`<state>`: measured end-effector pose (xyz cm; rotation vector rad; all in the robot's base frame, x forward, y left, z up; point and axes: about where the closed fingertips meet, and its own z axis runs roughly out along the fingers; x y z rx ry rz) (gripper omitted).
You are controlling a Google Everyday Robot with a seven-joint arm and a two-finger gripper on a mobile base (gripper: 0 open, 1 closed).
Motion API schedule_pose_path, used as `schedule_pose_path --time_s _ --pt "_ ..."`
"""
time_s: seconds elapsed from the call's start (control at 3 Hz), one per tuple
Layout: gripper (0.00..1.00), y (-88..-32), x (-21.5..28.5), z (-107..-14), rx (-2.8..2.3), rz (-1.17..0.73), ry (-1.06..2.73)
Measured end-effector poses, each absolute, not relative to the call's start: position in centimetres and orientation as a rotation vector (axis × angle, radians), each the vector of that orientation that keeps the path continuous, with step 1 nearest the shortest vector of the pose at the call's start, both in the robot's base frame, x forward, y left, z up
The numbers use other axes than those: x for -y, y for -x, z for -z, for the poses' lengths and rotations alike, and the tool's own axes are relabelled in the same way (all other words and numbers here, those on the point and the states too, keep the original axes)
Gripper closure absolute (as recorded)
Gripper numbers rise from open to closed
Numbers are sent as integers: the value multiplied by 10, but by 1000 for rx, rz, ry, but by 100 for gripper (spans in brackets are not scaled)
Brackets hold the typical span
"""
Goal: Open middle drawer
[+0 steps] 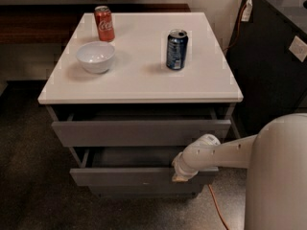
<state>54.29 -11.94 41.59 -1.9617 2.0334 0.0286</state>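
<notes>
The middle drawer [124, 176] is a plain grey flat front, pulled out beyond the front above it, so its shallow box shows dark behind it. My gripper [182, 175] sits at the right part of this drawer's top edge, against the front. The white arm reaches in from the lower right. The wider top drawer front [139, 132] stands slightly out under the white tabletop. The smallest front [144, 191] is set back at the bottom.
On the white tabletop [139, 80] stand a red cola can [104, 23], a white bowl [96, 56] and a blue can [176, 49]. A black cabinet [273, 56] stands at the right. An orange cable [216, 207] lies on the dark floor.
</notes>
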Motion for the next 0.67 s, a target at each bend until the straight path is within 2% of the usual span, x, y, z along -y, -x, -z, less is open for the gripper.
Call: schedule_pose_path --time_s 0.67 --pt "100 -505 104 -424 -1996 -178 2011"
